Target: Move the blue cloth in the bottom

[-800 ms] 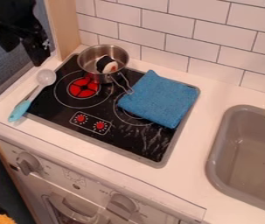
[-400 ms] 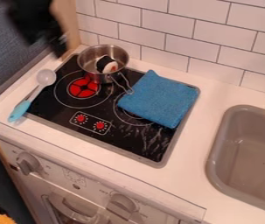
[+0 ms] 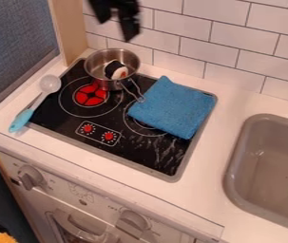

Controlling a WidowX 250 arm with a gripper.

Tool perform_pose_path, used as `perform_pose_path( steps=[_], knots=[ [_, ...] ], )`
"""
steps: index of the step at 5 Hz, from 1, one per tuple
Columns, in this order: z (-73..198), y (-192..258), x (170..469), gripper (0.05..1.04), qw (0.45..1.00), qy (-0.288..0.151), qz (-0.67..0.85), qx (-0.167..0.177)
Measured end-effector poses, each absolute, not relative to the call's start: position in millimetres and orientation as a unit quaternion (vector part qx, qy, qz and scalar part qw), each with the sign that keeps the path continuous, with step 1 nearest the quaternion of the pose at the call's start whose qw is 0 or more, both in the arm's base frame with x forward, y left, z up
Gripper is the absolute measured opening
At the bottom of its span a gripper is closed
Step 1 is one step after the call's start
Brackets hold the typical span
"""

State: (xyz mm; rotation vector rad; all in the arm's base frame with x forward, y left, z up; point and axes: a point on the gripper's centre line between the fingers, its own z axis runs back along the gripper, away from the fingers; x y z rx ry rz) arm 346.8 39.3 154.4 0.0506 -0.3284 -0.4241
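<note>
Got sq.-ish, nubby blue cloth (image 3: 173,108) & rnd steel pot (image 3: 111,84) on glossy blk cooktop (image 3: 130,154); blk gripper (image 3: 116,29), spread apart, before wht tile wall (image 3: 219,52).

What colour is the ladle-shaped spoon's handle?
Light blue plastic-looking spoon handle, seen best in the camera view.

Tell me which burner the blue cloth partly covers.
The right-hand burner; the blue cloth overlaps it, but not the red-centred burner.
</note>
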Motion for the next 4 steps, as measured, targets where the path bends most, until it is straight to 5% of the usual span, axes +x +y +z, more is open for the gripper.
perform_pose_path(
  steps=[2,4],
  knots=[
    [129,-15,372,1.0,0.972,-0.128,-0.199,0.001],
    [102,-32,391,1.0,0.977,-0.139,-0.161,0.0]
  ],
)
